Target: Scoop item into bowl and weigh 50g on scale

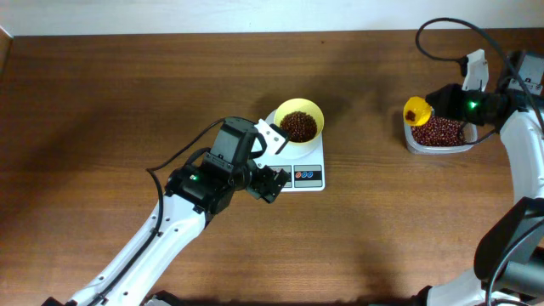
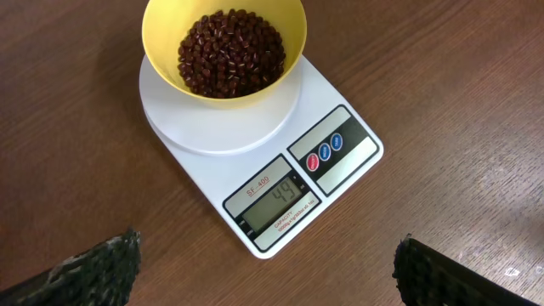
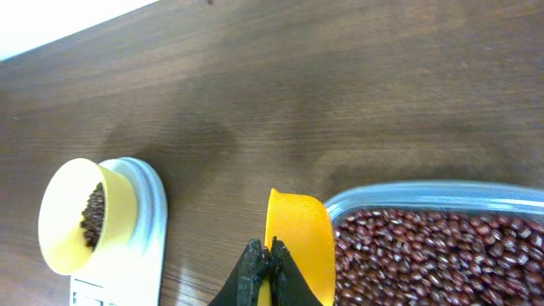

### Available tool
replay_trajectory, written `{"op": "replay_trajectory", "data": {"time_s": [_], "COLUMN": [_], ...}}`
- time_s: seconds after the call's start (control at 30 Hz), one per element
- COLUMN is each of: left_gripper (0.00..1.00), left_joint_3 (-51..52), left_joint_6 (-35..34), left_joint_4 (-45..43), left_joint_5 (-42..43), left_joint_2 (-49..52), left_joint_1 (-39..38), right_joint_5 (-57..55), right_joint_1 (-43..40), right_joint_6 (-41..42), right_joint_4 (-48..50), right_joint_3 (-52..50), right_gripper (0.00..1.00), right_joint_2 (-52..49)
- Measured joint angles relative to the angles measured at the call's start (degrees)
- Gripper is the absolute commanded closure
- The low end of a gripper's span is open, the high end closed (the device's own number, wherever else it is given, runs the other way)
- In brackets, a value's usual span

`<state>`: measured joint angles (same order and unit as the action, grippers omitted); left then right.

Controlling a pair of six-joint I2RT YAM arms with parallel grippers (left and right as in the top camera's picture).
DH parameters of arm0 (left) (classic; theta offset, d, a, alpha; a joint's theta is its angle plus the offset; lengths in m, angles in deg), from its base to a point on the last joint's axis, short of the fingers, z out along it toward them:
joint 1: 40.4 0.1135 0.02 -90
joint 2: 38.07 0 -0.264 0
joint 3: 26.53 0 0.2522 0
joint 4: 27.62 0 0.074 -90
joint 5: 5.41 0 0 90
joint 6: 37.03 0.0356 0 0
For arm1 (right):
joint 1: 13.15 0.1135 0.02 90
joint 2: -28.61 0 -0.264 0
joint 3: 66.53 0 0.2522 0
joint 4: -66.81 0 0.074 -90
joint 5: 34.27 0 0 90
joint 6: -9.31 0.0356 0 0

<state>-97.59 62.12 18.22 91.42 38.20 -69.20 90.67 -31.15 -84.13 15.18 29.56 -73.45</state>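
Observation:
The pale-yellow bowl (image 2: 161, 34) stands on the round platform of the white scale (image 2: 217, 132), partly filled with dark reddish-brown beans (image 2: 229, 51). The scale's display (image 2: 276, 201) reads 49. My left gripper (image 2: 268, 272) hangs open just in front of the scale, its fingers (image 2: 102, 268) wide apart with only bare table between them. In the overhead view it (image 1: 272, 160) sits at the scale's left front. My right gripper (image 3: 270, 272) is shut on the handle of a yellow scoop (image 3: 299, 234), held at the left rim of the clear tub (image 3: 408, 194) of beans (image 3: 433, 255).
The tub (image 1: 411, 141) sits at the far right of the wooden table, more than the scale's own width to the right of the scale (image 1: 308, 176). A black cable (image 1: 442, 34) loops above the right arm. The table's left edge (image 1: 4, 51) is far from both arms.

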Motion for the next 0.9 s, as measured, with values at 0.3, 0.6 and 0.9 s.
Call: {"op": "replay_trajectory", "data": {"time_s": [0.3, 0.6, 0.9], "left_gripper": [0.01, 0.01, 0.01], "left_joint_3": [0.00, 0.00, 0.00], "left_joint_6": [-0.02, 0.00, 0.00], "left_joint_4": [-0.02, 0.00, 0.00], "left_joint_5": [0.00, 0.00, 0.00], "left_joint_2": [0.00, 0.00, 0.00], "left_joint_1": [0.00, 0.00, 0.00], "right_joint_5": [1.18, -2.19, -9.03], "right_joint_1": [13.86, 25.40, 33.75], "right_joint_6": [6.32, 12.41, 5.03], "right_joint_4": [14.32, 18.91, 18.86], "right_joint_3": [0.28, 0.31, 0.31], "right_gripper": [0.96, 0.96, 0.96], "right_joint_2": [0.02, 0.02, 0.02]}}
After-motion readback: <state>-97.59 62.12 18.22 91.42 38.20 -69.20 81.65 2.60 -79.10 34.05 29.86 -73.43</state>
